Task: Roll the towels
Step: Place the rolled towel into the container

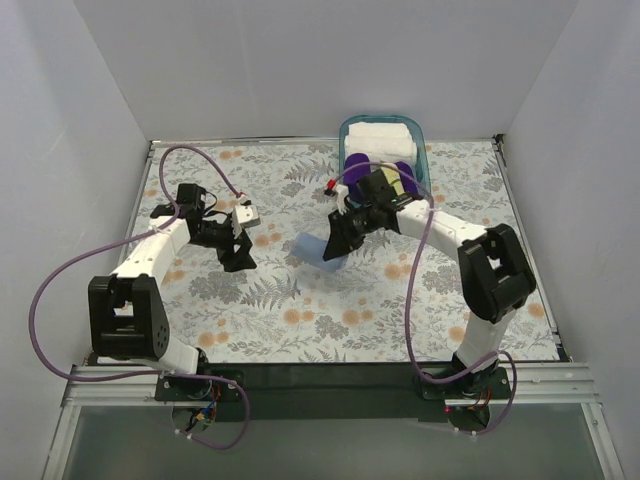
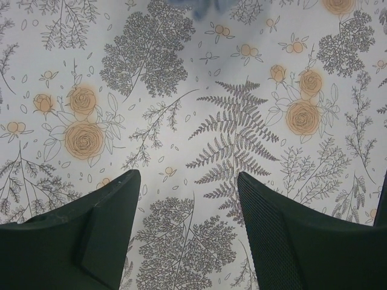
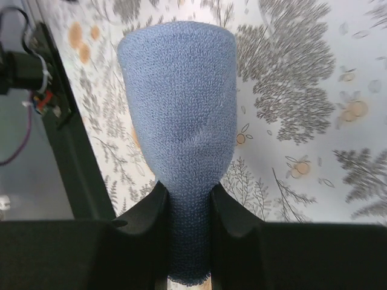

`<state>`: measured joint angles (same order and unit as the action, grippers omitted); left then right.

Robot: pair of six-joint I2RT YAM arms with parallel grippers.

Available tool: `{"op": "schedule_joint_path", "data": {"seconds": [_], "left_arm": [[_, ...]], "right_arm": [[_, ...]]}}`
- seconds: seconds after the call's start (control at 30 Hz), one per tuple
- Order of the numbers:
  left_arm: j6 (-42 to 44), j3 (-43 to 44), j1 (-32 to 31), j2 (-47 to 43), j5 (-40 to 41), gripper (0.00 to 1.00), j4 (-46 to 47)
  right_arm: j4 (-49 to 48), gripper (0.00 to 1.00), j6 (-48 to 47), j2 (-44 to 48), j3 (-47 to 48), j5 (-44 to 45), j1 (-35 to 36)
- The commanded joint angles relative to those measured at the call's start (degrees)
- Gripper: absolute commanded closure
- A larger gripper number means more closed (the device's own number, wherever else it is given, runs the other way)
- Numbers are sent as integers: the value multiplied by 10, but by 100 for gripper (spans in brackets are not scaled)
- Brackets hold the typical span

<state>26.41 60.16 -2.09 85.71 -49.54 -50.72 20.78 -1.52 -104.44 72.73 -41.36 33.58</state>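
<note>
The right pincer (image 3: 187,196) is clamped on the light blue towel (image 3: 178,103), which sticks out beyond its fingers over the middle of the floral worktop (image 1: 300,300). The left pincer (image 2: 187,181) stands apart, holding nothing. Only the top view shows the teal bin (image 1: 345,130) at the far edge, just behind the right arm. Open worktop lies near and left.

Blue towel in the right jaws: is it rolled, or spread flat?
Rolled: the blue towel is squeezed where the right jaws pinch it. Whether it touches the table, cannot tell.
</note>
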Motion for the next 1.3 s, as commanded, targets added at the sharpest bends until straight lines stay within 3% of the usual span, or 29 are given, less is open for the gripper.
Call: {"op": "schedule_joint_path", "data": {"seconds": [0.0, 0.2, 0.3, 0.4, 0.8, 1.27], "left_arm": [[-22, 22, 0, -42, -20, 39, 11], [-51, 32, 0, -51, -22, 39, 19], [-57, 38, 0, -49, -27, 39, 19], [-58, 38, 0, -46, -22, 39, 24], [-51, 26, 0, -59, -14, 38, 27], [-49, 20, 0, -72, -21, 38, 28]], "right_arm": [[3, 99, 52, 73, 44, -43, -54], [4, 99, 105, 94, 94, -12, -250], [3, 99, 117, 78, 110, 2, -304], [4, 99, 128, 63, 120, 95, -350], [-33, 99, 119, 28, 144, 440, -318], [-68, 99, 75, -63, 180, 603, -214]]}}
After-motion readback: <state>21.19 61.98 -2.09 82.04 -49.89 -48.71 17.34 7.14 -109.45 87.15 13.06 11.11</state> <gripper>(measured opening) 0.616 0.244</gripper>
